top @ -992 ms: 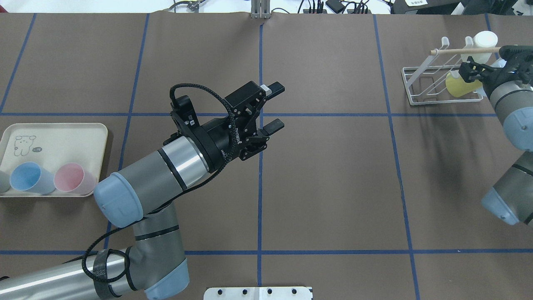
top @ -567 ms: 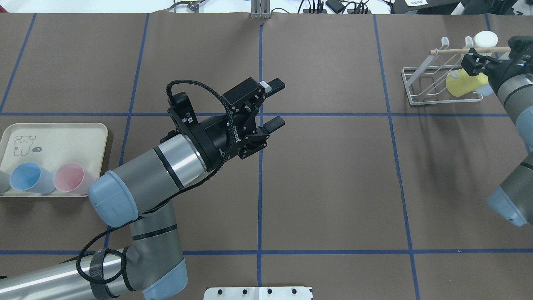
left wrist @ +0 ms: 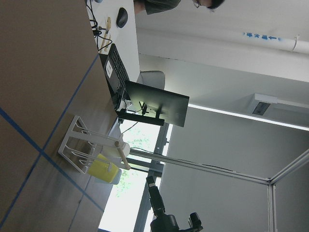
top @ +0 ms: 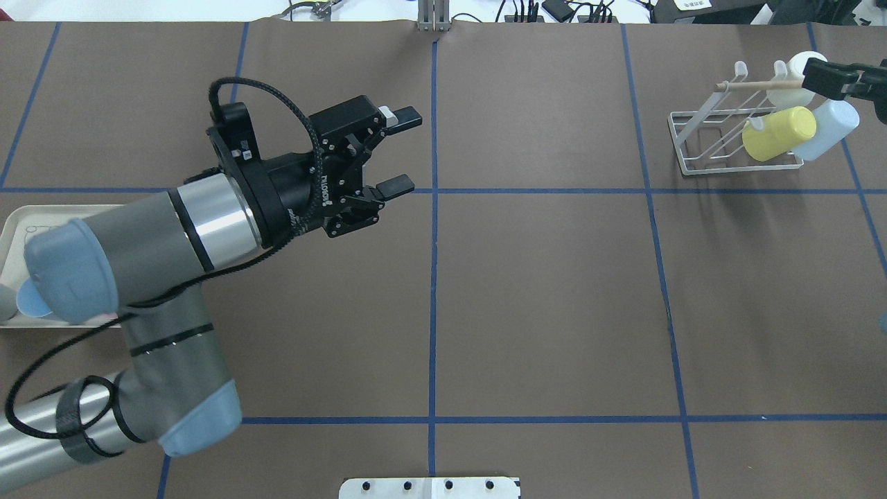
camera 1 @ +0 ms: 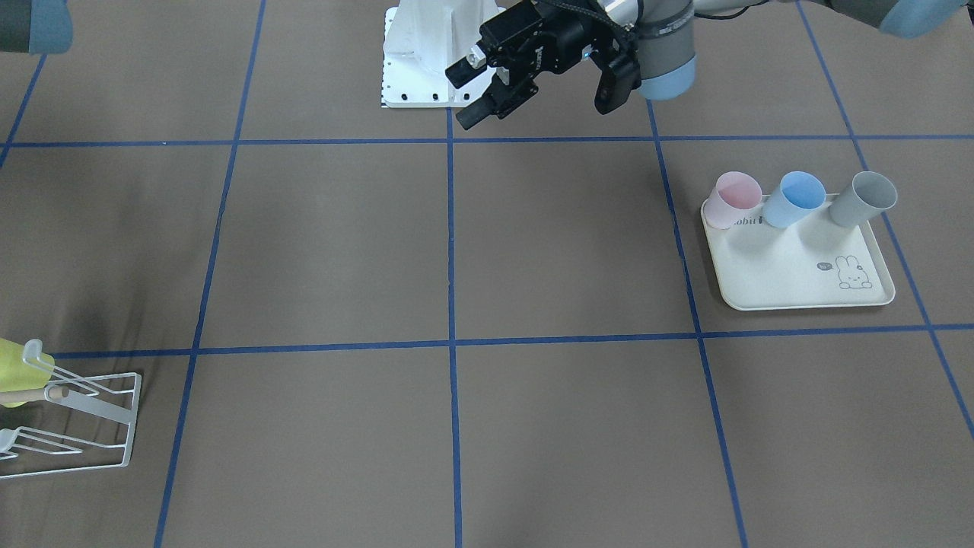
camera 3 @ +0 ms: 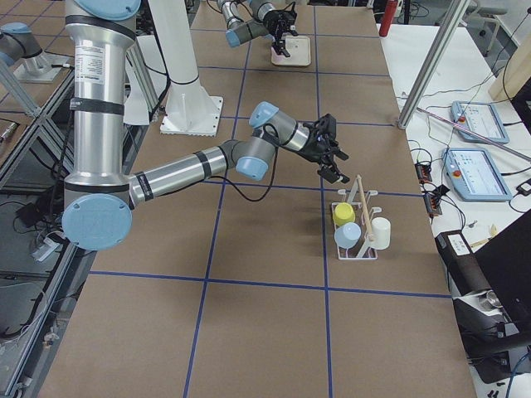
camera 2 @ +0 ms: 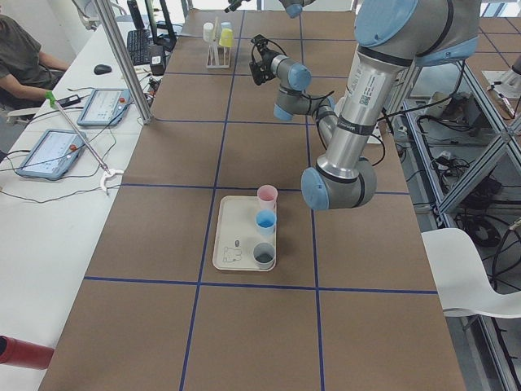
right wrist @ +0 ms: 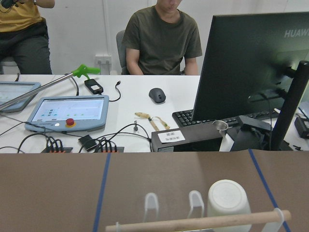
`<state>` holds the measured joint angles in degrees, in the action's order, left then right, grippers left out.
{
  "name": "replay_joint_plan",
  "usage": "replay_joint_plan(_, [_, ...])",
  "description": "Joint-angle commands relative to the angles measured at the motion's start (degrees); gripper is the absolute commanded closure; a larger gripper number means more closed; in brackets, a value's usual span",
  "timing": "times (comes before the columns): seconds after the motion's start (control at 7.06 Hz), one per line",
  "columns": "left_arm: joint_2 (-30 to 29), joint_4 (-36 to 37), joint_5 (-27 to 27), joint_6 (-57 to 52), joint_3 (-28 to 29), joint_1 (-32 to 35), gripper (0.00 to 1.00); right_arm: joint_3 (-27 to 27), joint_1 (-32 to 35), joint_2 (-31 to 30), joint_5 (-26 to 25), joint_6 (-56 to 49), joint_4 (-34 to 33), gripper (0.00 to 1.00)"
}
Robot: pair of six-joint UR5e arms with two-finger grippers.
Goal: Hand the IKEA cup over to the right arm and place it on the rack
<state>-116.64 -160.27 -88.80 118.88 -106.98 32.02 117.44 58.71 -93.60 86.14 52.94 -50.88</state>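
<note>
My left gripper (top: 400,149) is open and empty, held above the table left of centre; it also shows in the front-facing view (camera 1: 464,97). The white wire rack (top: 700,149) with its wooden dowel (top: 759,84) stands at the far right. A yellow cup (top: 776,135), a pale blue cup (top: 828,125) and a white cup (top: 797,69) hang on it. My right gripper (top: 831,76) is just beyond the rack at the view's edge, touching no cup. In the exterior right view its fingers (camera 3: 322,172) stand apart. The right wrist view shows the dowel (right wrist: 198,223) and white cup (right wrist: 227,198) close below.
A cream rabbit-print tray (camera 1: 799,281) on the robot's left holds a pink cup (camera 1: 734,194), a blue cup (camera 1: 799,194) and a grey cup (camera 1: 864,198). The left arm's elbow hangs over that tray in the overhead view. Operators sit behind the table's far edge.
My left arm has drawn back leftward, its gripper still open. My right gripper has pulled away from the rack toward the right edge, leaving the pale blue cup uncovered beside the yellow one.
</note>
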Motion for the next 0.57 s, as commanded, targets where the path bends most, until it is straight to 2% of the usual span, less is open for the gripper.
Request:
replay_joint_plan(0.0, [6.7,8.8,-19.2,-8.3,-5.4,11.8,0.00,3.4,0.5,2.7,13.2,1.9,-2.8,0.00])
replay_joint_plan(0.28, [11.5,18.6,-36.2,-20.1,-7.8,21.7,0.00,2.5,0.4,9.5,23.0,15.4,-2.9,0.00])
replay_joint_plan(0.42, [13.4,22.5,-41.3,-27.5,-8.1,25.8,0.00,2.4,0.4,12.3,26.2,21.6,-2.7,0.00])
